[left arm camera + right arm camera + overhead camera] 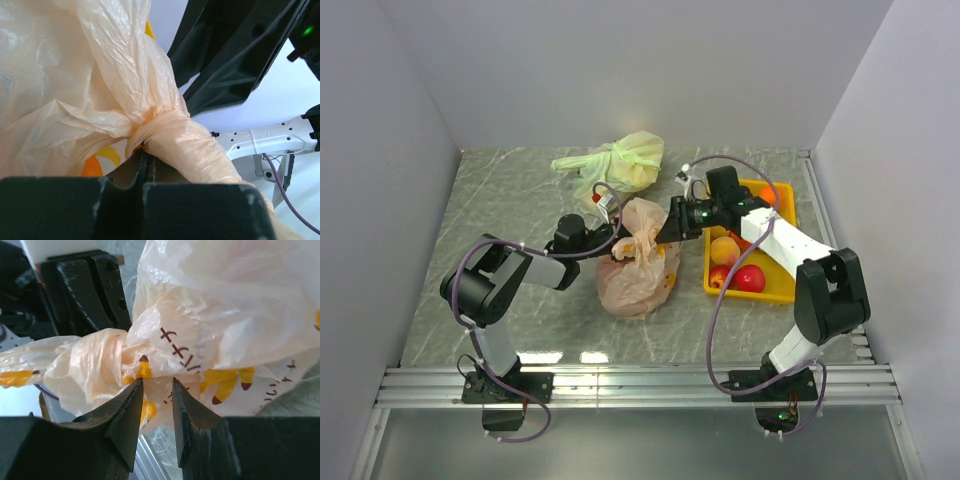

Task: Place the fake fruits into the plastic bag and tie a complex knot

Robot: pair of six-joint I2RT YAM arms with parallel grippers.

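Since the handles are already twisted into a rope, I'd say the step in hand is tying the knot. The trick is tension: one side anchors and the other takes a clean bite of a single strip, not a wad of loose film. Pull across the twist, not up, or the whole sack lifts.

The plastic bag (638, 268) sits mid-table. The yellow tray (760, 297) is at its 3 o'clock, and a few fake fruits (750, 278) lie in there, so the filling doesn't look finished. A pale green knotted bag (620, 165) is at 12 o'clock, out of the way.

The left gripper (145, 160) is clamped tight on the bag right at the twisted neck (170, 135), with film bunching out of the seam between its fingers. That arm reaches in low from 9 o'clock, elbow folded back and wrist roughly level.

The right gripper (153, 387) comes in from 2 o'clock. Its forearm stretches over the tray and it's tipped down at the bag's top. The jaws are narrow, with only a slim gap, and the tips are right up against the printed film. I can't tell if any plastic is actually pinched. I'd want that bite closer to the twist, at 9 o'clock in its own view, before pulling.
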